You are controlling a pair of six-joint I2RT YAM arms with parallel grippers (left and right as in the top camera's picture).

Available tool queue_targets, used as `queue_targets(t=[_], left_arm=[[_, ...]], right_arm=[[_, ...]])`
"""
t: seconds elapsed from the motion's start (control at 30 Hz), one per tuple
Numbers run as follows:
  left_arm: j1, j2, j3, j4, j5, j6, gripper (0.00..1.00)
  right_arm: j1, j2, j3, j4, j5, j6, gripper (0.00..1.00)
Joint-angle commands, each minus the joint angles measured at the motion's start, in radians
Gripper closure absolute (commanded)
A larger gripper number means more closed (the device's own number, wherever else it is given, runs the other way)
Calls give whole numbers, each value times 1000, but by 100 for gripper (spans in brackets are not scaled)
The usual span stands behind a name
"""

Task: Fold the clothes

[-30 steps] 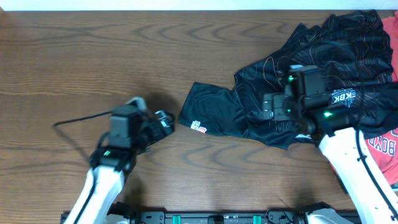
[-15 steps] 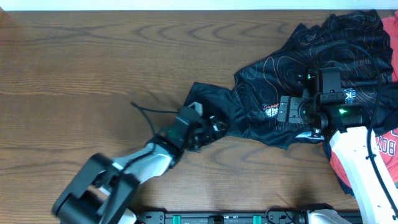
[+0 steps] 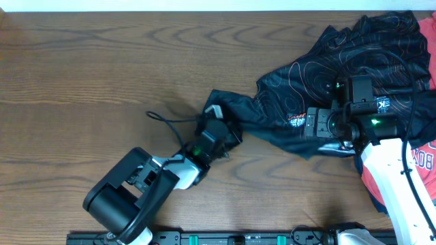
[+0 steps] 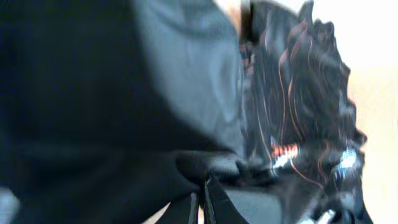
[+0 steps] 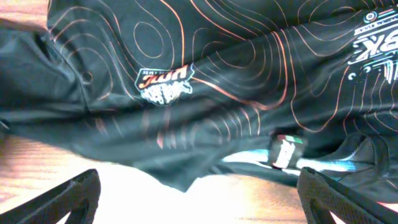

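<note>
The clothes, a black jersey [image 3: 354, 54] with red-orange contour lines, lie crumpled from the table's back right corner toward the centre. My left gripper [image 3: 221, 126] is at the jersey's left tip and is shut on a fold of the black cloth. In the left wrist view the jaws [image 4: 202, 190] are pinched together on the fabric, and the jersey [image 4: 298, 93] fills the frame. My right gripper [image 3: 303, 126] hovers over the jersey's front edge. Its fingers [image 5: 68, 199] stand wide open over the hem [image 5: 180, 168], holding nothing. A small logo [image 5: 163, 82] shows on the cloth.
A red T-shirt [image 3: 422, 167] with navy lettering lies at the right edge, partly under the jersey and my right arm. A black cable [image 3: 170, 121] trails left of my left gripper. Bare wood table [image 3: 88, 75] covers the left half.
My left arm has swung right to the jersey's left tip and shut on it, bunching the cloth there. The right gripper shifted slightly right and stayed open.
</note>
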Motion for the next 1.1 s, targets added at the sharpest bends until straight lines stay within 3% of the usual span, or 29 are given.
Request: queue_targets(t=[0.0, 0.2, 0.33, 0.5, 0.53, 0.57, 0.6, 0.63, 0.73, 0.83, 0.97, 1.07], left_arm=[[73, -37, -4, 3, -5, 138, 94], [286, -215, -4, -77, 70, 336, 94], [511, -373, -2, -200, 66, 473, 94], [831, -462, 48, -289, 85, 509, 94], [886, -463, 68, -301, 123, 509, 90], [925, -463, 84, -311, 167, 509, 53], [958, -462, 100, -322, 229, 509, 2], [977, -462, 111, -333, 291, 509, 2], [974, -462, 114, -390, 442, 492, 2], [915, -461, 114, -576, 557, 463, 2], [753, -453, 113, -909, 554, 455, 2], [614, -433, 108, -1052, 529, 440, 2]], right_arm=[[-10, -5, 8, -4, 7, 11, 1], [-26, -5, 8, -16, 7, 11, 1], [-38, -5, 8, -24, 7, 10, 1], [-42, -5, 8, -25, 7, 10, 1], [-42, -5, 8, -25, 7, 10, 1], [-42, -5, 8, -25, 6, 10, 1], [-42, -5, 8, -25, 6, 10, 1], [-42, -5, 8, -25, 6, 11, 1], [-42, -5, 8, -25, 6, 11, 1], [-42, -5, 8, -28, 6, 10, 1], [-42, -5, 8, -33, 6, 10, 1], [-42, -5, 8, -35, 6, 10, 1]])
